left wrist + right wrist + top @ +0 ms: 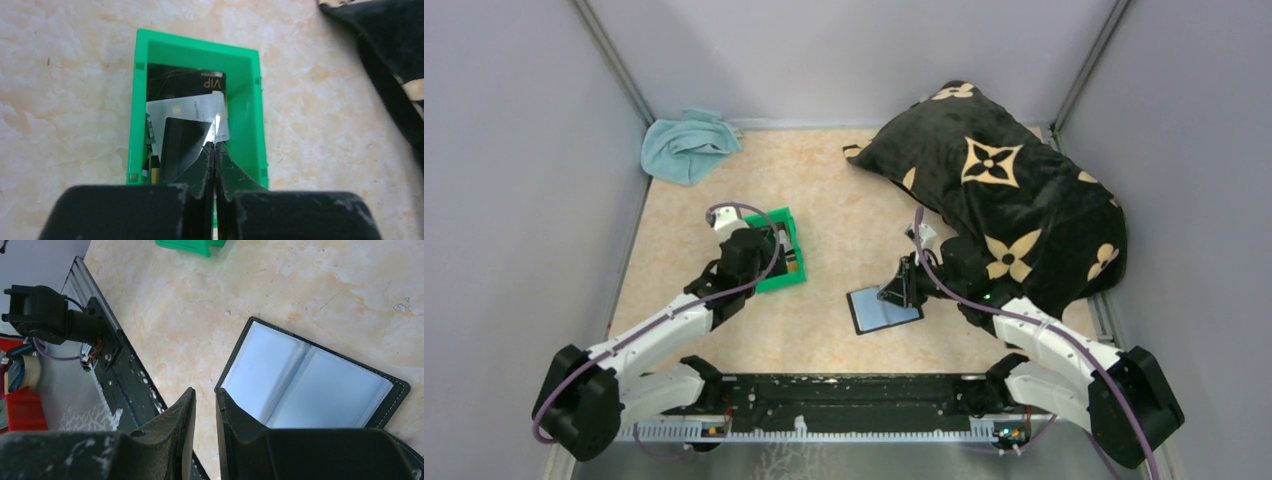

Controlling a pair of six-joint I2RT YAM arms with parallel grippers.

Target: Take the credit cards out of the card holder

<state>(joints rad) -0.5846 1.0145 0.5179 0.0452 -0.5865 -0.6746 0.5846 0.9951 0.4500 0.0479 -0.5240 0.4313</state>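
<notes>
The card holder [882,310] lies open on the table; the right wrist view shows its glossy grey-blue panels [310,390] with no cards visible. My right gripper [205,395] is slightly open, with one finger over the holder's near-left edge. My left gripper [215,147] is over the green bin [197,47], shut on a thin credit card seen edge-on [216,130]. In the bin lie a black VIP card [185,82], a pale grey-white card [187,110] and a dark card [177,147]. In the top view the left gripper [786,250] hides part of the bin's inside.
A black pillow with tan flower marks [1004,190] fills the back right, close behind the right arm. A crumpled teal cloth [686,145] lies at the back left. The arms' black base rail [844,395] runs along the near edge.
</notes>
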